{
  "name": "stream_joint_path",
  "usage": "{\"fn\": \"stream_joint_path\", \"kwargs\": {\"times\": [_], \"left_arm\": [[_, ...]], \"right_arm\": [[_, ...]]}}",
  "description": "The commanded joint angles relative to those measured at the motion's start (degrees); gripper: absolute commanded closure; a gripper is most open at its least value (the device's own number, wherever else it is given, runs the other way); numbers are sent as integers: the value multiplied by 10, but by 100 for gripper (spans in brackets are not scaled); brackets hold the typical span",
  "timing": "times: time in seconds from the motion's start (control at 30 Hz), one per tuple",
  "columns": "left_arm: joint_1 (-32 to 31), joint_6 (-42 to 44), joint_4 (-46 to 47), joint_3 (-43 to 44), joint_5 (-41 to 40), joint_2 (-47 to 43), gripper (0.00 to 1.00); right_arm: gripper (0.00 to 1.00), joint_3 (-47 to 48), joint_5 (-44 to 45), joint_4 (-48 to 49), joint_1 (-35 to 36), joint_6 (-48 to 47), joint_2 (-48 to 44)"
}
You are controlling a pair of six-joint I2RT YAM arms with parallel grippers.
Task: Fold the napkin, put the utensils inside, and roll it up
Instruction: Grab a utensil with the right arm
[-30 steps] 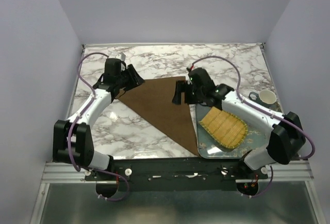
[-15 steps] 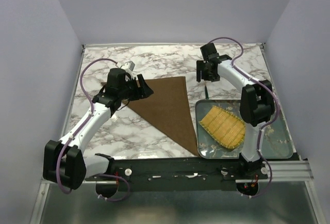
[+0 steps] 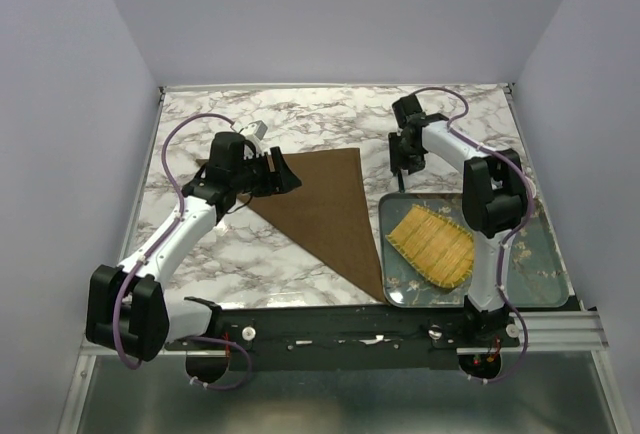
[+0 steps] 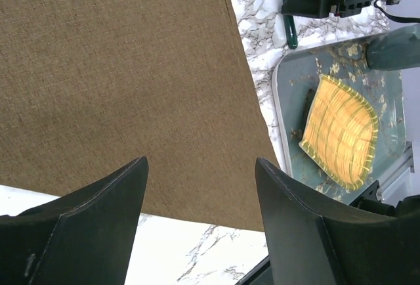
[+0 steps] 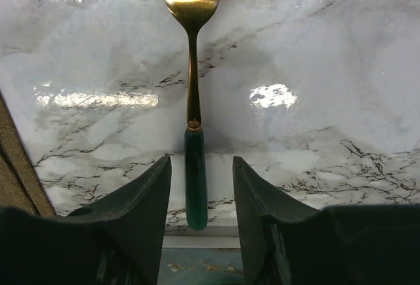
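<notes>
Right pincer (image 5: 200, 167) hangs low over the far right of the tabletop (image 3: 300, 119), its jaws partly apart and straddling the fork (image 5: 195, 186). The dark teal handle runs up between the two fingers with a sliver of marble showing on either side, so nothing is gripped. The gold tines point away from the pincer. The fork lies flat on the marble just beyond the far left corner of the tray (image 3: 555, 289), which carries the yellow bamboo mat (image 3: 432, 244), and near the napkin (image 3: 320, 204) without touching it. Left pincer (image 4: 200, 163) hovers over the napkin's far left part, with jaws wide and empty. The napkin lies flat as a brown triangle at mid-tabletop.
</notes>
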Motion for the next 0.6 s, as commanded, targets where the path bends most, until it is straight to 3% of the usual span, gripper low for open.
{"fn": "stream_joint_path", "kwargs": {"times": [0.0, 0.33, 0.47, 0.57], "left_arm": [[-2, -6, -7, 27, 24, 8, 24], [-3, -55, -9, 52, 61, 1, 24], [-4, -70, -13, 59, 67, -16, 24], [-4, -78, -12, 59, 80, -21, 23]], "right_arm": [[52, 21, -33, 2, -5, -8, 26], [75, 108, -67, -72, -5, -8, 83], [99, 140, -103, -86, -5, -10, 101], [99, 168, -94, -80, -4, -11, 82]]}}
